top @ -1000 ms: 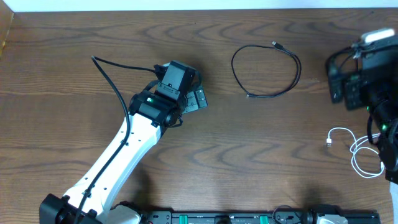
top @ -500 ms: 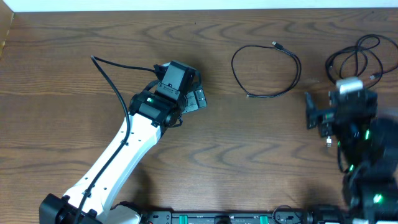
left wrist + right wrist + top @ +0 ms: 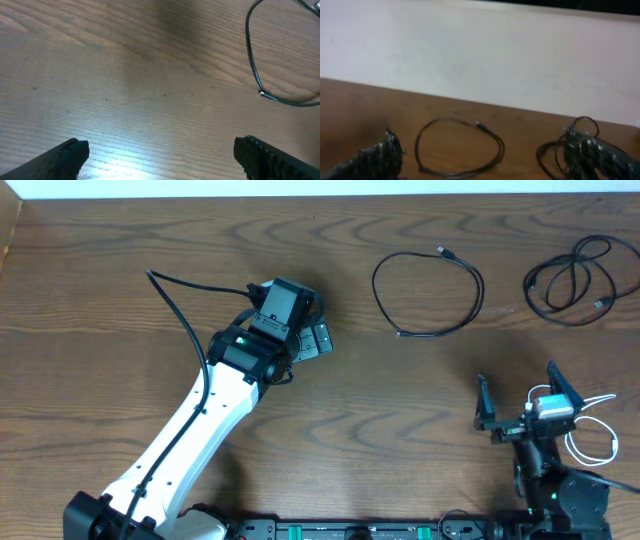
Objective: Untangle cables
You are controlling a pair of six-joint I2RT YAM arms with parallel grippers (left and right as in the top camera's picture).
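On the wooden table, three cables, each lying apart from the others. Far of centre: the single-loop black cable, flat on the wood as one open ring, its two plug ends not meeting, one on the far side and one at the near left. At the far right: the bunched black cable, lying in several overlapping loops close to the table's right edge. At the near right: the white cable, in loose coils, partly hidden beneath the right gripper. Right gripper: jaws spread wide, nothing between them, held over the near right of the table just left of the white coils; whether touching them, cannot tell. From the right wrist, blurred: right gripper pointing toward the pale far wall, with the single-loop black cable ahead and the bunched black cable partly behind one finger. Left gripper: left of centre, jaws wide apart and empty, near the single-loop cable but not touching it. From the left wrist: left gripper over bare wood, the single-loop black cable at upper right. Trailing from the left arm toward the far left: a thicker black cord.
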